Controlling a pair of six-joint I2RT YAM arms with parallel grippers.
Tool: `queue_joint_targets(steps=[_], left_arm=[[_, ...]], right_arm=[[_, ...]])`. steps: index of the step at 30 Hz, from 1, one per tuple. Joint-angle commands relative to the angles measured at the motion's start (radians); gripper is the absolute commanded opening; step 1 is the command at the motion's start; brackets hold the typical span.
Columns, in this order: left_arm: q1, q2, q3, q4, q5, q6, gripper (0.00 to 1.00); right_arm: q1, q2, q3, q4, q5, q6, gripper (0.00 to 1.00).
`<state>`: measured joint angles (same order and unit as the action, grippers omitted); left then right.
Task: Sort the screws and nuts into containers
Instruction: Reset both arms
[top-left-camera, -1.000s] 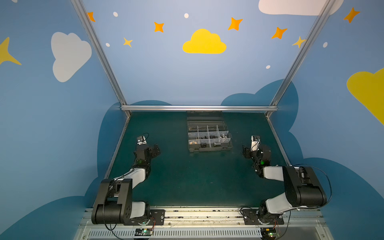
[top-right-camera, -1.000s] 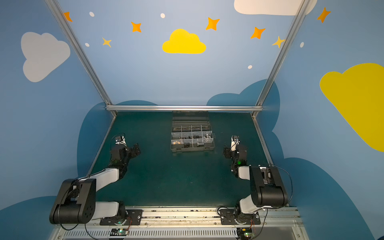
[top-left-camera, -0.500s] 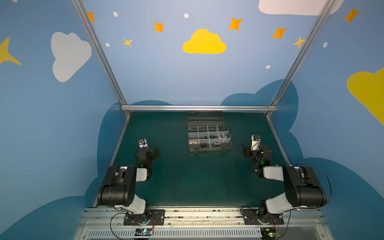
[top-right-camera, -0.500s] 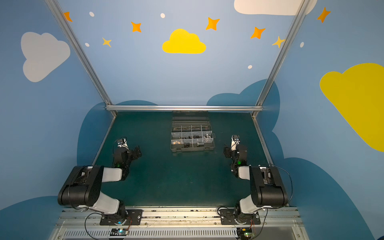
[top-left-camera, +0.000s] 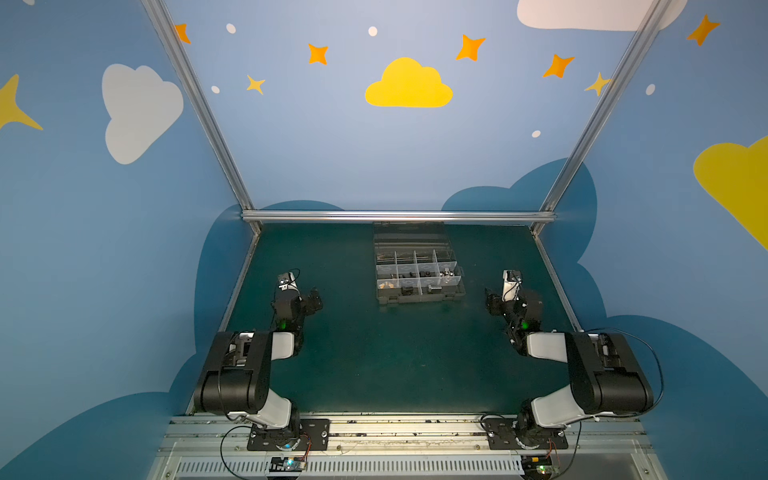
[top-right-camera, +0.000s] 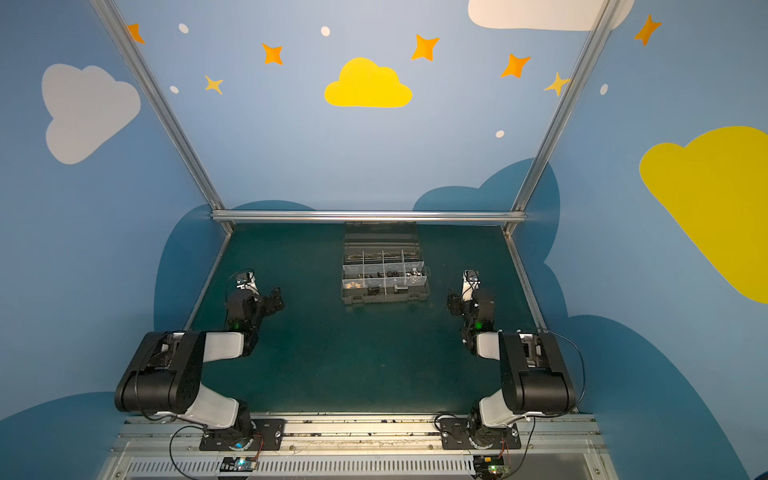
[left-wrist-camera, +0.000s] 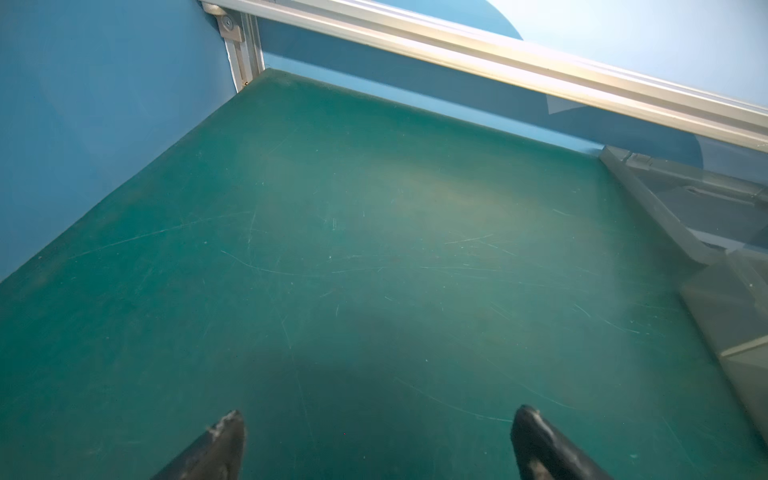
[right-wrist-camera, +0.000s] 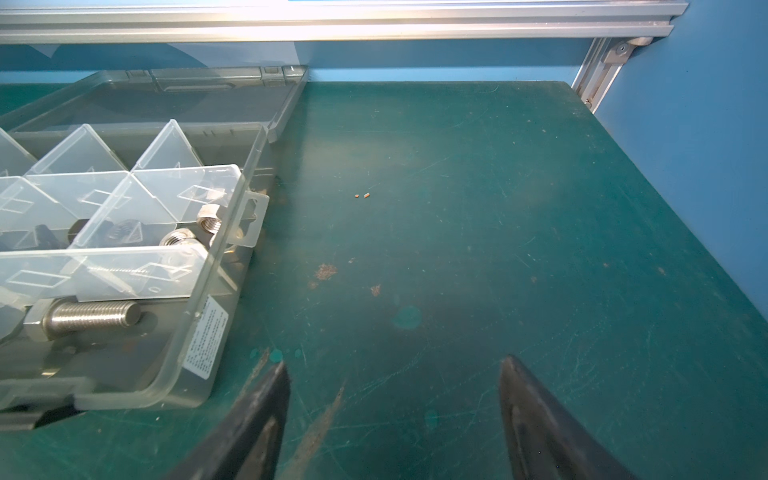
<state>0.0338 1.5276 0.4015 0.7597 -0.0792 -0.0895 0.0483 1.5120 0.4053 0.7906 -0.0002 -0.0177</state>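
I find the left end effector (left-wrist-camera: 379, 415) and right end effector (right-wrist-camera: 395, 363) open and empty. The screws (right-wrist-camera: 91, 316) and nuts (right-wrist-camera: 208, 220) sit in the containers (right-wrist-camera: 195, 345), far centre on the bench (right-wrist-camera: 498, 249). Risk, in my judgement: the right arm, just beside the containers, could knock them and remix the parts.

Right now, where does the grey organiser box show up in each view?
Both top views: organiser box at the far middle of the green mat, lid open toward the back.
Left wrist: only one end of the box, cut off at the picture's edge.
Right wrist: close up, silver bolt and nuts inside.
Shared landmark: the aluminium rail behind the box.
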Motion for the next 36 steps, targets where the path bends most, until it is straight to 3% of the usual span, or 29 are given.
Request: queue_joint_targets(steps=[1, 36], left_arm=[[-0.002, -0.013, 0.015, -0.021, 0.001, 0.018, 1.00], [-0.018, -0.006, 0.024, -0.028, -0.019, 0.027, 1.00]], right_arm=[[-0.001, 0.007, -0.007, 0.029, 0.003, 0.010, 0.77], [-0.001, 0.008, -0.008, 0.028, 0.002, 0.012, 0.77]])
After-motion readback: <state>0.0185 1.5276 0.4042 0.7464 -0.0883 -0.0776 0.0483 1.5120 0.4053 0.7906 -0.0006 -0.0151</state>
